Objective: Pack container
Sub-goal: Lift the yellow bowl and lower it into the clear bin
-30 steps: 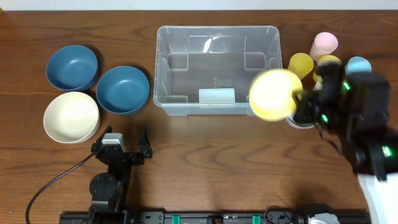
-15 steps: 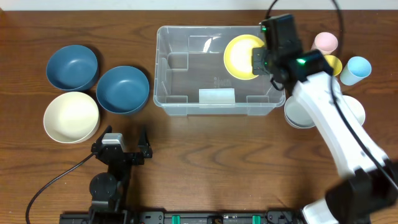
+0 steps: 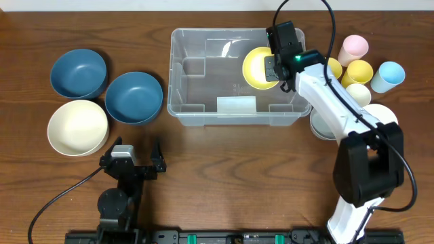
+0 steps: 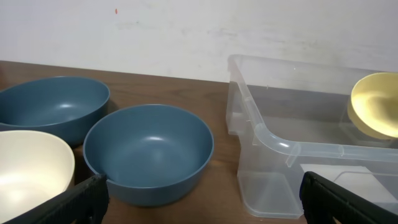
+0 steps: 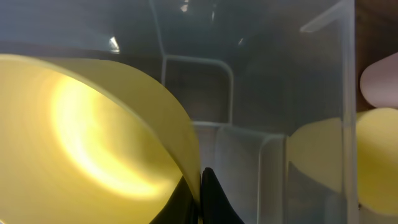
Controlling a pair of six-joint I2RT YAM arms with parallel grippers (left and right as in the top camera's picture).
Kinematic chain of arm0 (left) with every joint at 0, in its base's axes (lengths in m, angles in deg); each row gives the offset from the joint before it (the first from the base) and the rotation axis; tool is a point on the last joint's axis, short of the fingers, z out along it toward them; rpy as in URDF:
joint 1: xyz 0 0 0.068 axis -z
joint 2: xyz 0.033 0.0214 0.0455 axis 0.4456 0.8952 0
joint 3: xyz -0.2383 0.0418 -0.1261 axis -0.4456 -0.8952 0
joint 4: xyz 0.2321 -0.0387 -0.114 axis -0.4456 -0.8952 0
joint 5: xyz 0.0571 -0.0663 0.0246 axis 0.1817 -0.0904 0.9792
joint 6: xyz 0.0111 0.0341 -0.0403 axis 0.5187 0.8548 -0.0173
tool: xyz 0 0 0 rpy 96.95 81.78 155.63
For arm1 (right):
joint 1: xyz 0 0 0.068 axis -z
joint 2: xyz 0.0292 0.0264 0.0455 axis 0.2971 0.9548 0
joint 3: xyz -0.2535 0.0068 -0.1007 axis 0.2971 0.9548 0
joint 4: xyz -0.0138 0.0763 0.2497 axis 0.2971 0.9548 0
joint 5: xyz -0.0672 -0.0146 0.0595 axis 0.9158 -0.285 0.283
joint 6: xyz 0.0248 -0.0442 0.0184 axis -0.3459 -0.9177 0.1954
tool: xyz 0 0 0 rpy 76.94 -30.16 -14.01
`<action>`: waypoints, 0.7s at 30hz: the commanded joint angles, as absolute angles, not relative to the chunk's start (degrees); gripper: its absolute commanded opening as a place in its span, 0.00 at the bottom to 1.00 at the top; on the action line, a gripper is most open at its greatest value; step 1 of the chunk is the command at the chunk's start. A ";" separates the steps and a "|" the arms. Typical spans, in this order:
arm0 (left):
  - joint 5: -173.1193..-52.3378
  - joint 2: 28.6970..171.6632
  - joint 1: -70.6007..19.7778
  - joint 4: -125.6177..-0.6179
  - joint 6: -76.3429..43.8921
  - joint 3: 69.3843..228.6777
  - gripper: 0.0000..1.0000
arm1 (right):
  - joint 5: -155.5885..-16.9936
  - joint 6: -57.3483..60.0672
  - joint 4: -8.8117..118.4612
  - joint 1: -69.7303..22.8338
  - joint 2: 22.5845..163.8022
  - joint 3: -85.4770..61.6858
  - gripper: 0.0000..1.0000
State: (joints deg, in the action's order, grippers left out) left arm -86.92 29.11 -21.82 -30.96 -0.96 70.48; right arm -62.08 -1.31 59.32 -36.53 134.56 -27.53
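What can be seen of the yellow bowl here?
The yellow bowl is round, plain, plastic by its look, and empty. It is tilted inside the clear container, near its far right corner, its rim pinched by the right end effector. Whether it touches the floor is unclear.

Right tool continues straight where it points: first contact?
Probably a moulded corner ledge of the container, dead ahead in the wrist view; the right tool, shut on the yellow bowl, points into it. Depth unclear.

Two blue bowls (image 3: 78,72), one cream bowl (image 3: 77,127), one yellow bowl (image 3: 258,68), one container (image 3: 203,30).
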 commanded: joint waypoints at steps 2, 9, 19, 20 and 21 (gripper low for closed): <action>-86.63 28.83 -22.06 -32.97 -0.65 69.38 0.98 | -59.86 -2.36 58.31 -35.76 136.31 -29.11 0.02; -86.63 28.83 -22.06 -32.97 -0.65 69.38 0.98 | -59.20 -2.75 54.14 -34.67 138.71 -29.11 0.02; -86.63 28.83 -22.06 -32.97 -0.65 69.38 0.98 | -59.11 -5.59 51.47 -34.52 140.31 -29.11 0.23; -86.63 28.83 -22.06 -32.97 -0.65 69.38 0.98 | -59.09 -5.92 51.27 -34.52 140.31 -29.11 0.28; -86.63 28.83 -22.06 -32.97 -0.65 69.38 0.98 | -59.07 -6.03 51.14 -34.52 140.31 -29.11 0.29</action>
